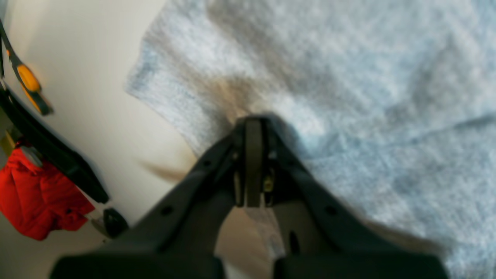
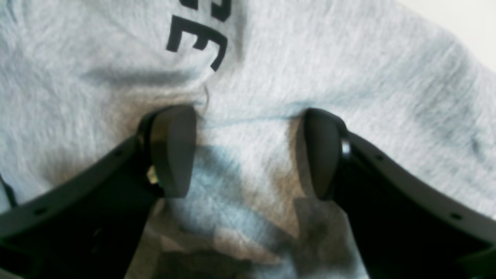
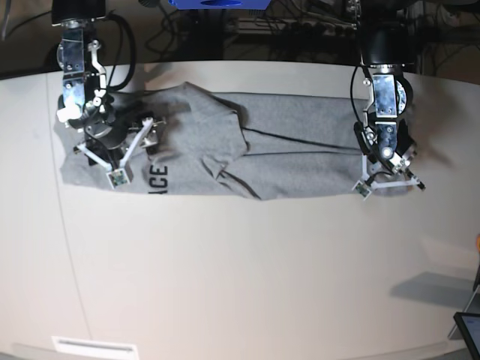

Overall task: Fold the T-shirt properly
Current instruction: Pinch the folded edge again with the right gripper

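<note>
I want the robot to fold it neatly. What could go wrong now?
The left gripper has its jaws shut on the T-shirt, while the right gripper is open above the cloth, holding nothing. If only one end gets lifted, the shirt may drag and fold crooked.

The shirt is already bunched into wrinkles near the black lettering, so the right jaws might pinch extra layers and trap creases in the fold.

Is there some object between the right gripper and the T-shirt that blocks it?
Nothing visible does. The right gripper is open directly over the T-shirt, its fingers against bare grey cloth below the black lettering.
</note>
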You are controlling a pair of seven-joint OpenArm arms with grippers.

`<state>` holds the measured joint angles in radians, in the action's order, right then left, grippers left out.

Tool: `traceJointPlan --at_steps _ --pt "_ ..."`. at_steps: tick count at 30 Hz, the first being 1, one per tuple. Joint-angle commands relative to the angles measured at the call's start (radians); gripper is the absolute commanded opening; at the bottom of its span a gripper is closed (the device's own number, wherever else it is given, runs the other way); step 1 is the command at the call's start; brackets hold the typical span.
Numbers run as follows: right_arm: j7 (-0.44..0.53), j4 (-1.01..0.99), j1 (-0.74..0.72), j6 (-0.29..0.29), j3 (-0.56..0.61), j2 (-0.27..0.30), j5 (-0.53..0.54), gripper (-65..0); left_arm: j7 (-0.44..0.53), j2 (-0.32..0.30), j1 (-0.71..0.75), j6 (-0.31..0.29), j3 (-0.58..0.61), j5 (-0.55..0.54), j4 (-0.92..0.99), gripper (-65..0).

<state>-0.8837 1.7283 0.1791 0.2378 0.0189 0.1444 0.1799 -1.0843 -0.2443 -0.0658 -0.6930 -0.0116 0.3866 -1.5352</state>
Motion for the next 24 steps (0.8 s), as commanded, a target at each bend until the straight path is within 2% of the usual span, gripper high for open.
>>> traceJointPlan --at_steps 1,4,13,24 --pt "-0.035 0.000 -0.003 -0.010 -0.004 0.005 -0.030 -23.5 0.006 -0.005 -0.016 -0.005 0.006 -0.015 0.002 -65.0" --pt "-0.033 -0.003 -0.020 -0.010 -0.006 0.024 -0.030 -23.5 0.006 -0.005 -0.022 -0.005 0.008 -0.015 0.012 -65.0" --pt "-0.030 -0.101 -0.091 -0.010 -0.006 0.025 -0.030 -23.5 0.005 -0.003 -0.082 -0.005 0.009 -0.013 0.031 -65.0" --pt "-0.012 -0.080 -0.097 -0.012 -0.006 0.025 -0.030 -23.6 0.005 -0.011 -0.116 -0.005 0.008 -0.013 0.014 -65.0"
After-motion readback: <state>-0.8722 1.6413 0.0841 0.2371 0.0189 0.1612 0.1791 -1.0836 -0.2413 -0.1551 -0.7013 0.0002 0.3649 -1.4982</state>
